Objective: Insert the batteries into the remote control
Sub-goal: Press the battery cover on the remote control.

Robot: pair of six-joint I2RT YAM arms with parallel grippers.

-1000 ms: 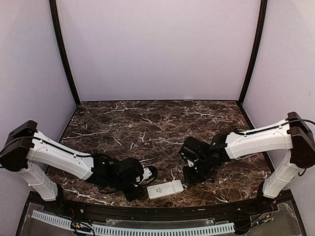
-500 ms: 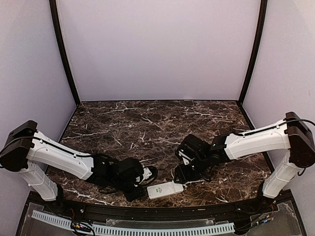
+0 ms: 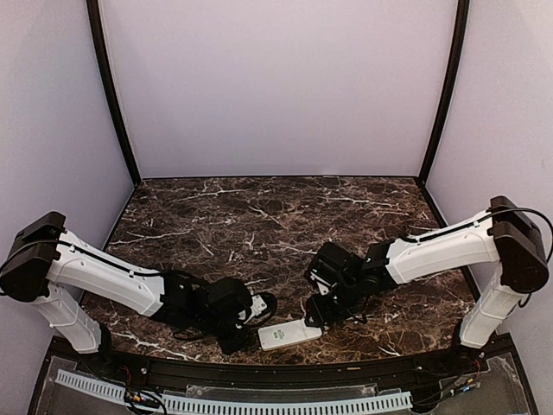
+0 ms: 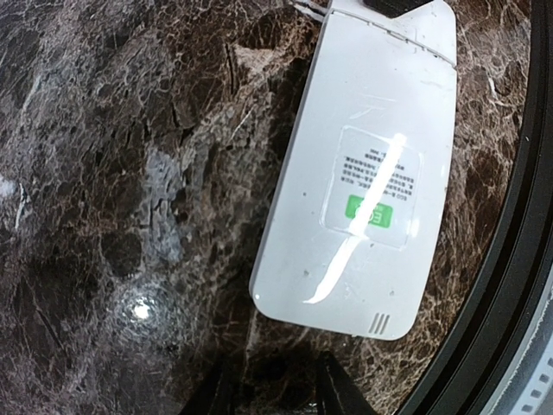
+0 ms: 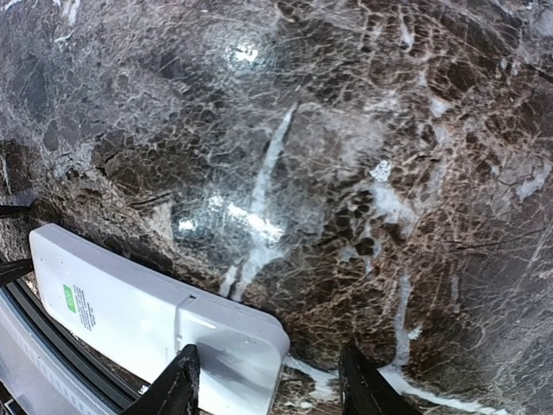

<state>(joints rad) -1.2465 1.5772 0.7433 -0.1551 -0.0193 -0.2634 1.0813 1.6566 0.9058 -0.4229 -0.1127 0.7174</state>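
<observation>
1. The remote control lay back-up on the marble table, close to its near edge.
2. The right gripper stood parted at its right end, grasping nothing, one finger over the corner.
3. The left gripper sat slightly parted and empty, just off its left end.

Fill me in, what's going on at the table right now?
The remote control lies back up on the marble table, near its front edge. The left gripper sits just off one end, jaws apart, holding nothing. The right gripper is at the other end, by the seamed cover section, open and not gripping. No batteries show in any view, so I cannot tell how far loading has got.
</observation>
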